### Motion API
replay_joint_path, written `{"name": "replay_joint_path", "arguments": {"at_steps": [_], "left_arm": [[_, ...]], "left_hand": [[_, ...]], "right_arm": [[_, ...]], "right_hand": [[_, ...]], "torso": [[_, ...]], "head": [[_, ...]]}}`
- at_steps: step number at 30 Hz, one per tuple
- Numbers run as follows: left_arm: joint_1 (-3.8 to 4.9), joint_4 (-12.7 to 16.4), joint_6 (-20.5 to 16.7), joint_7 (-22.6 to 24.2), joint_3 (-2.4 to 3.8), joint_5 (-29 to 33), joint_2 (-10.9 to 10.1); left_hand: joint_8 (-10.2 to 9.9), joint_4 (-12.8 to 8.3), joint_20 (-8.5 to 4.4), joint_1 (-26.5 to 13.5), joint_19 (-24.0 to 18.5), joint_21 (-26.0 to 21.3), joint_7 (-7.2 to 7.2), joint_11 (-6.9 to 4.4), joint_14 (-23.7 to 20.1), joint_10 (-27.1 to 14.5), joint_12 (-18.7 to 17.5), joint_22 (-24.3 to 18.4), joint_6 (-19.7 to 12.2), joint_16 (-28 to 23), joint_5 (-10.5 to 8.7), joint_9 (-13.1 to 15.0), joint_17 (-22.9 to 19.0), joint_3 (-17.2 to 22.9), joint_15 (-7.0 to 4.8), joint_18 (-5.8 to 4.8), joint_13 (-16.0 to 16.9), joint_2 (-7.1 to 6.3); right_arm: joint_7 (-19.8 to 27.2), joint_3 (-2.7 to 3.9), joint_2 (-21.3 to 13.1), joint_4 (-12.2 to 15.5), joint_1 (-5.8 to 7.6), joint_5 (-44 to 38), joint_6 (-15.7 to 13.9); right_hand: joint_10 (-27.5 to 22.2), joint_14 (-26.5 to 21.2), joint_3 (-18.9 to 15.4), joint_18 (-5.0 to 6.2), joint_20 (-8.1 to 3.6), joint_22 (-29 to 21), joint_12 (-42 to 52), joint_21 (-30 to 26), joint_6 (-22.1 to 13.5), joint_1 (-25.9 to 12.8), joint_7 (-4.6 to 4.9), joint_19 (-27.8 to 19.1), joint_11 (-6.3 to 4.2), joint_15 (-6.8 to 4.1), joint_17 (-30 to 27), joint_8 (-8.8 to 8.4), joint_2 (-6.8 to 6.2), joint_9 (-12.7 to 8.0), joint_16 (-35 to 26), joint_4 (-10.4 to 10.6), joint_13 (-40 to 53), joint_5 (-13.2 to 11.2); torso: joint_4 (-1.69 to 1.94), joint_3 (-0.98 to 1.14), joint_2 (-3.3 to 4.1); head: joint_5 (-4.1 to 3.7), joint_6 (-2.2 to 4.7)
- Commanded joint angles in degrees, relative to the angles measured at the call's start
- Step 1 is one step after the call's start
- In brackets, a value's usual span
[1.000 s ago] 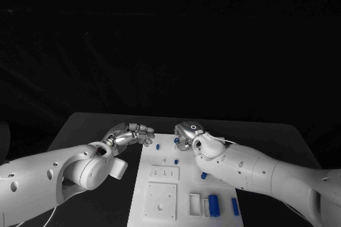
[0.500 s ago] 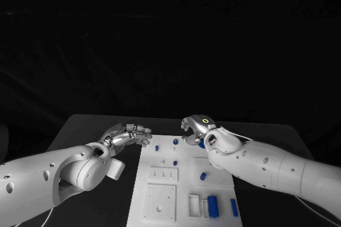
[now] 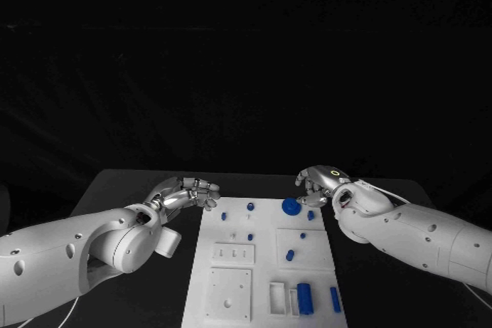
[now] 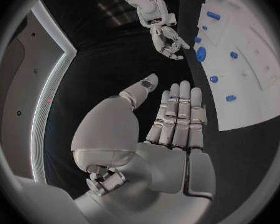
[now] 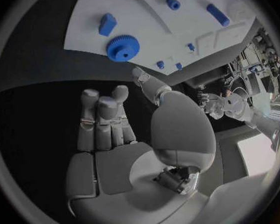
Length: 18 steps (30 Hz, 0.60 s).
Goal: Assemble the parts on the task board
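The left hand (image 3: 188,193) hovers over the dark surface (image 3: 123,182) just beside the task board's (image 3: 231,285) far left corner, its fingers loosely curled in the head view and holding nothing; the left wrist view shows the same fingers (image 4: 177,115) fairly straight and side by side, thumb set apart, with nothing between them. The right hand (image 3: 320,184) hangs just off the board's far right corner, fingers bent downward and apart, also holding nothing (the right wrist view confirms a bare palm, fingers (image 5: 102,117) lightly bent).

Relative to the board, the parts lie thus: a blue gear (image 3: 291,206) sits at the far edge, close beside the right hand but apart from its fingertips; a small blue block (image 3: 311,215) lies just nearer than the gear. Small blue pegs (image 3: 249,207) stand along the far left part. A blue cylinder (image 3: 306,297) and a slim blue bar (image 3: 334,299) lie at the near right end, well away from both hands.

Both hands are off the board's long edges, so its middle and near end lie uncovered, with bare dark surface flanking it on either side.
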Motion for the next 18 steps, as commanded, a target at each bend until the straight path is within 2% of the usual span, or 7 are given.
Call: {"name": "replay_joint_path", "arguments": {"at_steps": [1, 3, 6, 9, 12, 15, 18], "left_arm": [[0.08, 0.0, 0.55, 1.03, 0.04, -0.56, 0.1], [0.07, 0.03, 0.57, 1.03, 0.04, -0.56, 0.06], [0.07, 0.0, 0.67, 0.98, 0.04, -0.57, 0.13], [0.07, -0.18, 0.7, 0.94, 0.04, -0.57, 0.26], [0.07, -0.36, 0.75, 0.92, 0.03, -0.57, 0.36], [0.06, -0.58, 0.74, 0.91, 0.03, -0.57, 0.43], [0.06, -0.69, 0.78, 0.9, 0.03, -0.57, 0.53]], "left_hand": [[-0.29, -0.03, 0.15, -0.25, -0.2, -0.25, 0.25, 0.05, 0.13, 0.24, -0.13, -0.05, 0.08, -0.21, -0.36, 0.09, -0.01, 0.15, 0.07, 1.16, 0.09, -0.22], [-0.3, -0.04, 0.15, -0.25, -0.2, -0.25, 0.24, 0.05, 0.13, 0.24, -0.14, -0.05, 0.08, -0.21, -0.36, 0.09, -0.01, 0.14, 0.07, 1.16, 0.09, -0.22], [-0.31, -0.04, 0.15, -0.25, -0.2, -0.25, 0.24, 0.05, 0.14, 0.22, -0.17, -0.05, 0.07, -0.22, -0.37, 0.1, -0.01, 0.14, 0.07, 1.16, 0.08, -0.23], [-0.34, -0.03, 0.15, -0.27, -0.2, -0.25, 0.25, 0.07, 0.14, 0.18, -0.23, -0.05, 0.04, -0.25, -0.38, 0.1, 0.0, 0.12, 0.07, 1.16, 0.07, -0.25], [-0.38, 0.04, 0.17, -0.41, -0.2, -0.25, 0.31, 0.11, 0.17, 0.13, -0.34, -0.05, 0.02, -0.3, -0.48, 0.12, 0.02, 0.05, 0.08, 1.14, 0.06, -0.26], [-0.39, 0.06, 0.17, -0.46, -0.2, -0.25, 0.32, 0.12, 0.17, 0.13, -0.37, -0.05, 0.02, -0.32, -0.54, 0.12, 0.02, 0.02, 0.08, 1.14, 0.06, -0.27], [-0.4, 0.07, 0.17, -0.47, -0.2, -0.25, 0.32, 0.13, 0.18, 0.13, -0.39, -0.05, 0.02, -0.33, -0.56, 0.13, 0.03, 0.01, 0.08, 1.14, 0.06, -0.27]], "right_arm": [[3.19, 0.0, 0.01, -0.67, -0.02, 1.49, 5.21], [3.33, 0.0, 0.26, -1.16, -0.02, 1.53, 5.64], [3.67, 0.0, 1.18, -2.65, -0.05, 2.15, 5.4], [3.64, -0.02, 2.28, -4.35, -0.16, 2.02, 5.75], [3.76, -0.04, 2.92, -5.19, -0.73, 2.09, 5.95], [3.91, -0.04, 3.48, -5.87, -1.24, 2.15, 6.14], [4.1, -0.05, 4.29, -6.68, -1.77, 2.24, 5.93]], "right_hand": [[-1.26, 0.0, -0.94, 1.24, -0.36, 0.98, 6.64, 1.07, 0.03, -1.33, 0.68, 0.78, 0.65, 0.55, 1.8, -0.52, 0.16, -0.22, 1.82, -0.22, 6.2, 1.56], [-2.05, -0.35, -1.51, 1.24, -0.61, 1.54, 9.49, 1.48, -0.2, -1.8, 0.88, 0.85, 0.9, 1.04, 3.0, -0.86, 0.22, -0.38, 2.71, -0.57, 8.87, 2.28], [-2.39, -0.55, -2.03, 1.24, -0.78, 2.01, 11.3, 1.83, -0.59, -2.33, 1.09, 0.97, 1.12, 1.25, 3.87, -1.21, 0.37, -0.54, 3.22, -0.78, 10.45, 2.88], [-2.81, -0.69, -2.06, 1.24, -0.83, 2.21, 11.7, 1.84, -0.88, -2.26, 1.24, 0.81, 1.27, 1.41, 4.17, -1.43, 0.54, -0.62, 3.23, -1.06, 10.9, 3.14], [-2.9, -0.71, -2.13, 1.24, -0.84, 2.37, 12.05, 1.87, -1.26, -2.28, 1.38, 0.76, 1.41, 1.53, 4.39, -1.68, 0.69, -0.71, 3.25, -1.26, 11.19, 2.98], [-2.9, -0.7, -2.3, 1.24, -0.84, 2.5, 12.41, 1.94, -1.66, -2.52, 1.47, 0.8, 1.51, 1.63, 4.61, -1.93, 0.74, -0.81, 3.32, -1.3, 11.45, 2.95], [-2.87, -0.68, -2.4, 1.24, -0.86, 2.62, 12.76, 2.01, -1.9, -2.68, 1.47, 0.88, 1.51, 1.64, 4.83, -2.06, 0.94, -0.85, 3.42, -1.3, 11.69, 3.0]], "torso": [[-0.36, 0.27, -0.06], [-0.43, 0.4, -0.05], [-0.47, 0.44, 0.01], [-0.41, 0.4, 0.01], [-0.11, 0.32, 0.02], [0.0, 0.24, 0.08], [0.14, 0.31, 0.16]], "head": [[-0.05, 0.01], [-0.11, -0.01], [-0.1, 0.02], [-0.19, -0.03], [-0.36, -0.18], [-0.36, -0.22], [-0.45, -0.24]]}}
